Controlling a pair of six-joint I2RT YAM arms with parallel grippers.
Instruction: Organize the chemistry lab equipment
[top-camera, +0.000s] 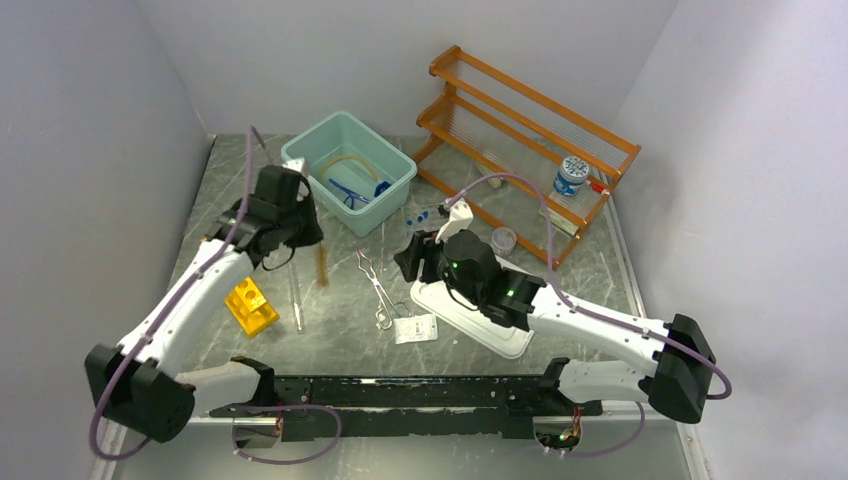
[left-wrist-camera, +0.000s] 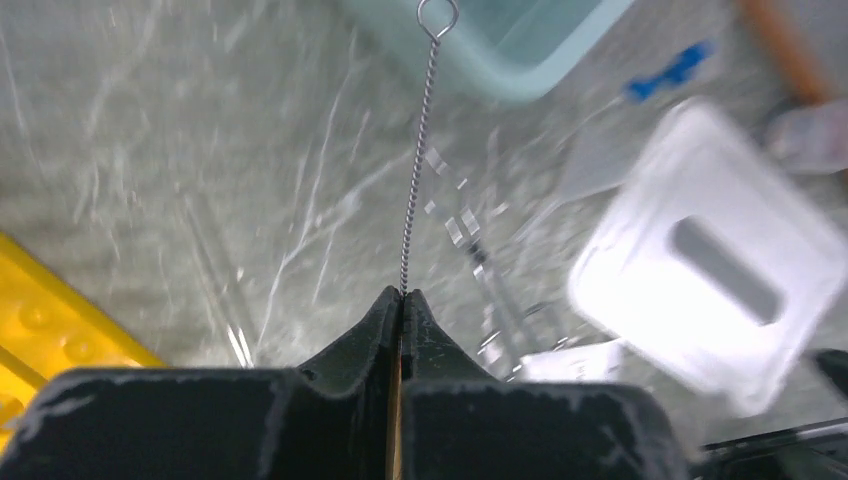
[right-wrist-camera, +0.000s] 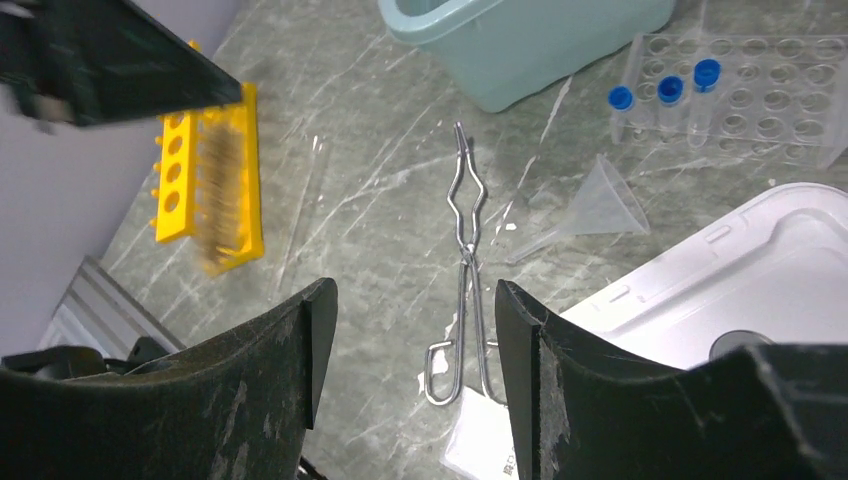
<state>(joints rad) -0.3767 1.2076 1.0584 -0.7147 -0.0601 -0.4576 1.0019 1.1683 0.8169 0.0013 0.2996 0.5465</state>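
Brush (top-camera: 321, 262): we are holding it above the tabletop (top-camera: 340, 335) near the teal bin (top-camera: 385, 205), left gripper (left-wrist-camera: 403, 298) pinching its twisted wire stem. We are judging it light, springy, slippery; a stem grip suits. Right gripper (right-wrist-camera: 415, 300) is standing wide, empty.

My left gripper (left-wrist-camera: 403, 298) hides the brush (left-wrist-camera: 416, 160) below its twisted wire stem. From above and from my right wrist, its bristles are only a brown smear. The white tray (left-wrist-camera: 640, 285) and blue vials (left-wrist-camera: 670, 70) blur; the view's edge cuts off the yellow rack (left-wrist-camera: 40, 325).
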